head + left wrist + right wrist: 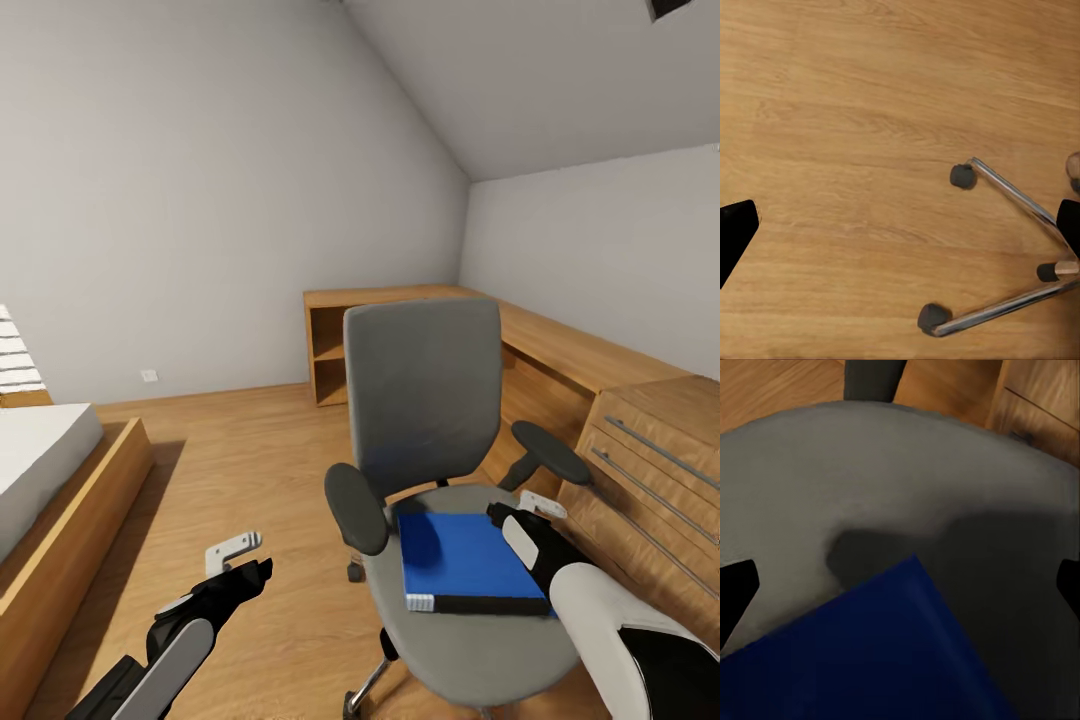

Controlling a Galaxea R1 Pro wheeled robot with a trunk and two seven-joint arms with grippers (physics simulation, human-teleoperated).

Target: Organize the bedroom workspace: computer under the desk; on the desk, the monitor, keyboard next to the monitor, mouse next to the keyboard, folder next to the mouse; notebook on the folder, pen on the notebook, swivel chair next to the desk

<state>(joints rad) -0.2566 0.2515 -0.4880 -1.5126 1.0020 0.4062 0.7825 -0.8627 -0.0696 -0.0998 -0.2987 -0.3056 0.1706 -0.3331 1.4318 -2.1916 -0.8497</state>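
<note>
The right gripper hangs just over the folder's edge at the seat's three o'clock side, its fingers spread wide with nothing between them. Its white forearm runs back toward five o'clock. The blue folder lies flat on the swivel chair. The left gripper, at eight o'clock above the bare plank floor, is parted and empty too. No readable writing anywhere.

pale sloped walls, plank floor, oak drawers
</note>
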